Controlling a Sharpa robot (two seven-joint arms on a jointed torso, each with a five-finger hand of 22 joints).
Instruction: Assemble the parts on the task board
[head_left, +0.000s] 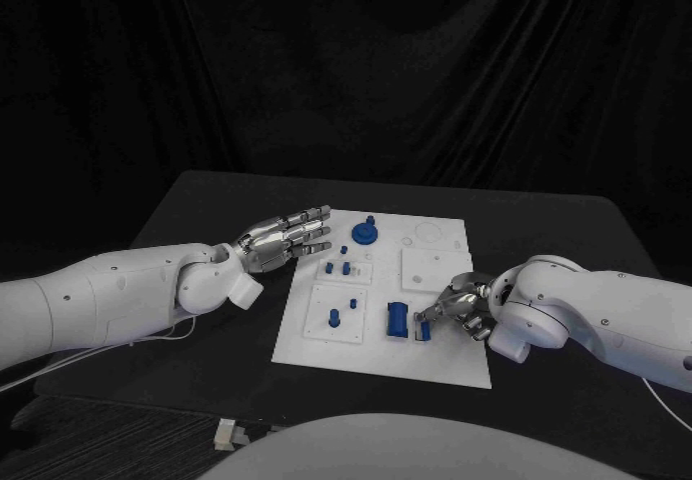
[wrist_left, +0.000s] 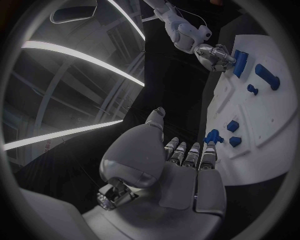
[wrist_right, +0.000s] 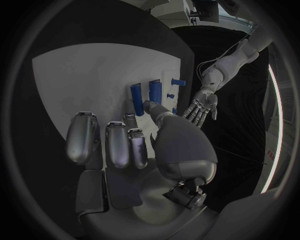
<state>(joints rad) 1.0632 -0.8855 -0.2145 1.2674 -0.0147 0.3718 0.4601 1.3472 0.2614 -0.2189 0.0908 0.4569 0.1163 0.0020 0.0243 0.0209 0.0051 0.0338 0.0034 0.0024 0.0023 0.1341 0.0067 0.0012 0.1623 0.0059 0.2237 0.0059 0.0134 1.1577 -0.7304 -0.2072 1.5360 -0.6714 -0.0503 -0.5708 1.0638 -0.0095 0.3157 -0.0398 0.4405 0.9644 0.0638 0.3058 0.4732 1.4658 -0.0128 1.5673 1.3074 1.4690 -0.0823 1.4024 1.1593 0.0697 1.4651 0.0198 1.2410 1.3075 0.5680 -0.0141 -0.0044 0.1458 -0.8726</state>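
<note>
Your right robot hand (head_left: 459, 305) sits at the board's (head_left: 433, 362) near right edge, fingertips by the blue block (head_left: 395, 318), grasp unclear; left robot hand (head_left: 286, 238) waits released beside the far left corner.

A black table (head_left: 216, 205) stands before a black curtain (head_left: 346, 80) that hangs in folds and closes off the whole background. A thin white cable (head_left: 144, 340) trails across the table's left part toward its near corner. Just off the table's near edge, a small white block (head_left: 227, 433) sits low by the dark floor.
</note>
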